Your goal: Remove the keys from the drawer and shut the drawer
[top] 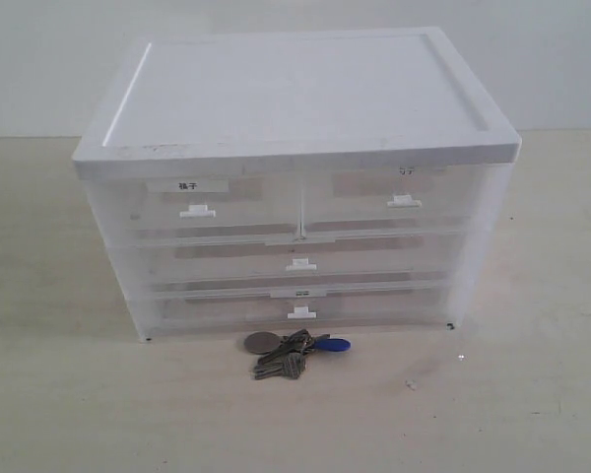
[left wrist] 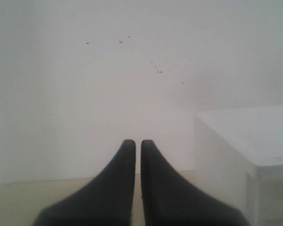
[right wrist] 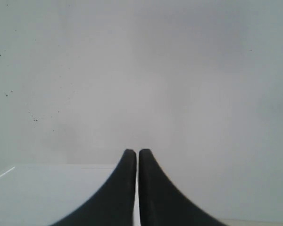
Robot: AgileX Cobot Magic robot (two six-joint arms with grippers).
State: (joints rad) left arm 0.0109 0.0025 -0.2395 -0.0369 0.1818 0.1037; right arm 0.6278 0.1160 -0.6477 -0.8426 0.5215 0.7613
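The keys (top: 293,353), grey metal with a blue tag and a dark oval fob, lie on the table just in front of the bottom drawer (top: 300,306) of the white drawer unit (top: 295,187). Every drawer front sits flush and pushed in. Neither arm shows in the exterior view. In the left wrist view my left gripper (left wrist: 137,142) is shut with nothing between its dark fingers, facing a white wall, with a corner of the drawer unit (left wrist: 254,141) to one side. My right gripper (right wrist: 137,151) is likewise shut and empty, pointing at the wall.
The unit has two small upper drawers (top: 197,202) and two wide ones below, each with a white handle. It stands on a pale wooden table (top: 69,394), a white wall behind it.
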